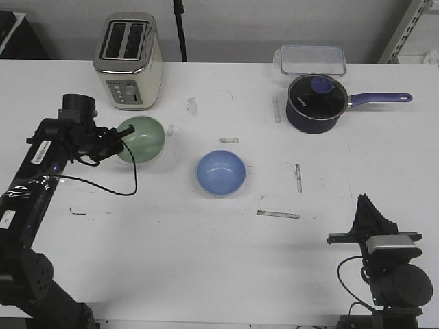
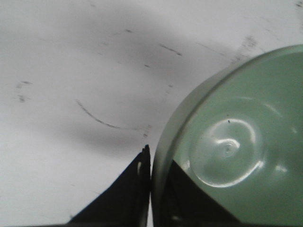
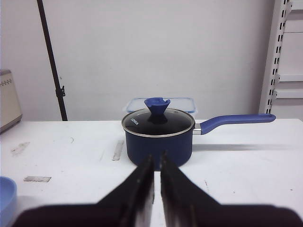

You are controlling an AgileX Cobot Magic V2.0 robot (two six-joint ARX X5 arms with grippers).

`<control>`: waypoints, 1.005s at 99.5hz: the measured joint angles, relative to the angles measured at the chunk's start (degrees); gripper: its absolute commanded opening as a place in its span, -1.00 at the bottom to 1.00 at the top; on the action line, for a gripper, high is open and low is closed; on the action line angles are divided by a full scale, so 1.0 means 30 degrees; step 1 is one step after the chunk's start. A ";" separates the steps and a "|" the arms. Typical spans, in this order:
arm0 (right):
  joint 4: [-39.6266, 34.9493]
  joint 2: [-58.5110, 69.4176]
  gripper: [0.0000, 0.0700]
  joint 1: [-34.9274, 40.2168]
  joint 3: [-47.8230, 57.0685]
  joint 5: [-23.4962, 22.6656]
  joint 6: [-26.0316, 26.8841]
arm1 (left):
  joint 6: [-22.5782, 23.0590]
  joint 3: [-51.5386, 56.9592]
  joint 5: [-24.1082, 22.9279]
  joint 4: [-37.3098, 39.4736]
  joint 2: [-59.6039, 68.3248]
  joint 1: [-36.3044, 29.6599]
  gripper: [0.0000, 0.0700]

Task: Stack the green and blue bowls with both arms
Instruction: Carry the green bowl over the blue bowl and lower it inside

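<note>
My right gripper [image 3: 154,189], nearly closed and empty, waits nearest; beyond, the blue bowl [image 1: 221,172] sits mid-table; farthest, my left gripper [image 2: 150,189] pinches the green bowl [image 1: 141,139] rim, carrying stage, so placing it in the blue bowl likely comes next.

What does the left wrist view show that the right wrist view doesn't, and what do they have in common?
Of the two, only the left wrist view shows the green bowl, with the left gripper closed over its rim, one finger inside and one outside. The right wrist view instead shows the lidded saucepan, the clear container behind it, a toaster edge, a sliver of the blue bowl, the black pole and the right gripper, shut on nothing. Both show the white table, scuffed in each.
</note>
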 measured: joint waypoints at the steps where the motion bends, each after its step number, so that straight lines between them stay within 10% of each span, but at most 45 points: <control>1: 0.0000 0.0000 -0.96 0.0000 0.0000 0.0000 0.0000 | -0.0058 0.0000 0.0087 0.0022 -0.0036 -0.0131 -1.00; 48: 0.0000 0.0000 -0.96 0.0000 0.0000 0.0000 0.0000 | -0.2565 0.0000 0.0925 0.3869 -0.0007 -0.7402 -1.00; 100: 0.0000 0.0000 -0.96 0.0000 0.0000 0.0000 0.0000 | -0.3344 -0.0007 -0.2251 0.3096 0.1705 -0.9887 -1.00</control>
